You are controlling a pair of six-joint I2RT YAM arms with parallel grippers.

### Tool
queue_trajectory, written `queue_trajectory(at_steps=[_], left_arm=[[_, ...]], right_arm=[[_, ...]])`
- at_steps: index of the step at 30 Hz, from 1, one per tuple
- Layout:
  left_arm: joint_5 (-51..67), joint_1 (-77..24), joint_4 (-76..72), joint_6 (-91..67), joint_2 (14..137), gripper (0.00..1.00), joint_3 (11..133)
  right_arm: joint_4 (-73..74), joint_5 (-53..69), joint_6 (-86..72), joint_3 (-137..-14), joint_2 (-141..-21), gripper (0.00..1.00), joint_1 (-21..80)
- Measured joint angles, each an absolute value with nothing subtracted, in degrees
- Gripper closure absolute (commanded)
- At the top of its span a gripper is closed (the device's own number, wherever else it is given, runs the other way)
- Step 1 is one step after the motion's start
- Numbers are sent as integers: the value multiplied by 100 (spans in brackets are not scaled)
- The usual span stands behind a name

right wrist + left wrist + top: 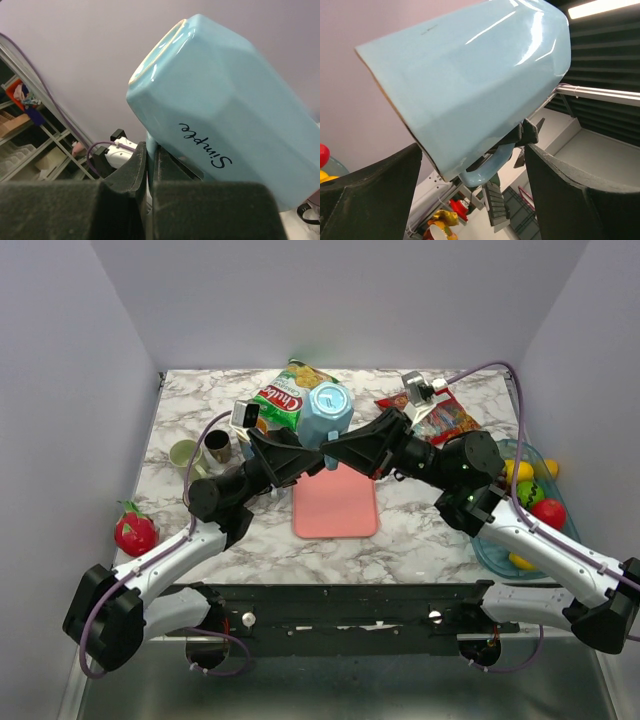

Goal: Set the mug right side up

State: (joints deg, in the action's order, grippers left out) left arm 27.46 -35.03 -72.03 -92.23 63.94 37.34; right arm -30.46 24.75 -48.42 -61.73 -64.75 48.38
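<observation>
The light blue mug (327, 412) with "Simple" lettering hangs tilted in the air above the pink board. My right gripper (335, 448) is shut on the mug's handle (151, 142), which sits pinched between its two fingers (130, 175). The mug body (225, 110) rises above them, its tan-edged base at the upper left. My left gripper (305, 455) is open. In the left wrist view its fingers (370, 200) stand wide on both sides of the mug (470, 85), below it and apart from it. The handle (490, 167) and the right gripper's fingertips (527, 132) show between them.
A pink board (335, 502) lies under the mug. A green chip bag (285, 398) and a red snack bag (445, 420) lie at the back. Two small cups (184, 453) stand at left, a red toy fruit (135, 532) nearer. A blue fruit tray (497, 552) is at right.
</observation>
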Motion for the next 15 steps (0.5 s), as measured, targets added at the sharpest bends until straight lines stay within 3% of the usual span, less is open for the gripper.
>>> queue_trajectory(at_steps=[15], left_arm=[[2622,-3511,-6718,-9225,5872,11,3376]], right_arm=[[-3273,2373,-4580,-5791,-6379,99,4912]])
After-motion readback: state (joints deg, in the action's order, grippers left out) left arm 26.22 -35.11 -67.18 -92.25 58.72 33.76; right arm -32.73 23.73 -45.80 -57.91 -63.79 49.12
